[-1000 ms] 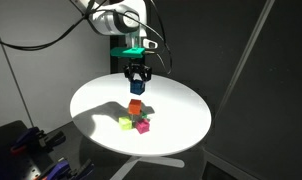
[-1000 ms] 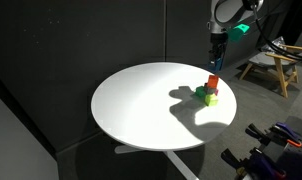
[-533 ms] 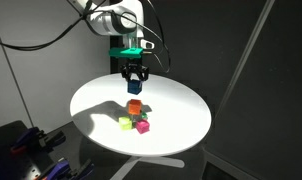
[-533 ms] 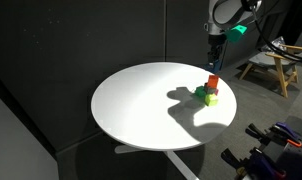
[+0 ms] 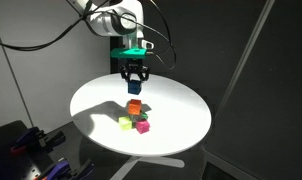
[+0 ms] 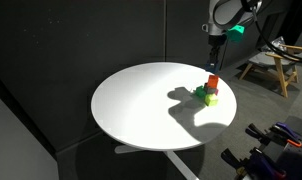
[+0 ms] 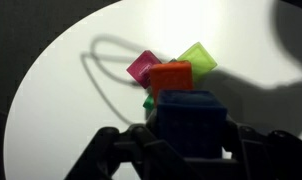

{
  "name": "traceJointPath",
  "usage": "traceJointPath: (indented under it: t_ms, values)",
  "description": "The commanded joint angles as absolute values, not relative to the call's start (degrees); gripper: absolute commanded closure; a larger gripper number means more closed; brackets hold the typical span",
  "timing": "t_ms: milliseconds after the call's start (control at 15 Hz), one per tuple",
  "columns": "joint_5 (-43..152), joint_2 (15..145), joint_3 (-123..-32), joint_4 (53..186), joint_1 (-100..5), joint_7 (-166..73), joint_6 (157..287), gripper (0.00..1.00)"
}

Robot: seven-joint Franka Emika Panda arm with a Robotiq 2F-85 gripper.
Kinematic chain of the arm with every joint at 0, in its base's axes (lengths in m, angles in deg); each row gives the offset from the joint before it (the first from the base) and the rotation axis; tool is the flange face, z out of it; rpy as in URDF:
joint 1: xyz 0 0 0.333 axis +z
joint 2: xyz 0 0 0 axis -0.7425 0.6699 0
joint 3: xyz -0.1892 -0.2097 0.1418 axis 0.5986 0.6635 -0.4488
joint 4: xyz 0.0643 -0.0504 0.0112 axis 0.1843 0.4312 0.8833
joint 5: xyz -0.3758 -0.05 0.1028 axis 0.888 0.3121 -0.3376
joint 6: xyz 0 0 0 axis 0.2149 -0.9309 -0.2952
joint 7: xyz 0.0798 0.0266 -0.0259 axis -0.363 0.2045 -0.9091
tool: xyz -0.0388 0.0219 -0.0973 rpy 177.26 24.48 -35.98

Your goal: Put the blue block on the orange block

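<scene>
My gripper is shut on the blue block and holds it in the air above the cluster of cubes. The orange block lies below it, resting on a dark green cube. In the wrist view the blue block sits between my fingers, with the orange block just beyond it. In an exterior view the gripper hangs above the orange block.
A magenta cube and a yellow-green cube lie against the orange block's stack on the round white table. They also show in the wrist view, magenta and yellow-green. Dark curtains surround the table.
The gripper with the blue block has stayed at about the same height above the orange block. The cubes on the table have not moved.
</scene>
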State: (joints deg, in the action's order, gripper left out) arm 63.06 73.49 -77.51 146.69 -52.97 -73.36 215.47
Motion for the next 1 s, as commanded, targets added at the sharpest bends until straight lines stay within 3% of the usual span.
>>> traceJointPath:
  t_ms: [0,933]
  values:
    - [63.1,73.0,-77.8,146.9,-53.8,-78.3,216.6,0.70]
    - [64.0,74.0,-77.6,148.0,-54.2,-86.4,219.6,0.70]
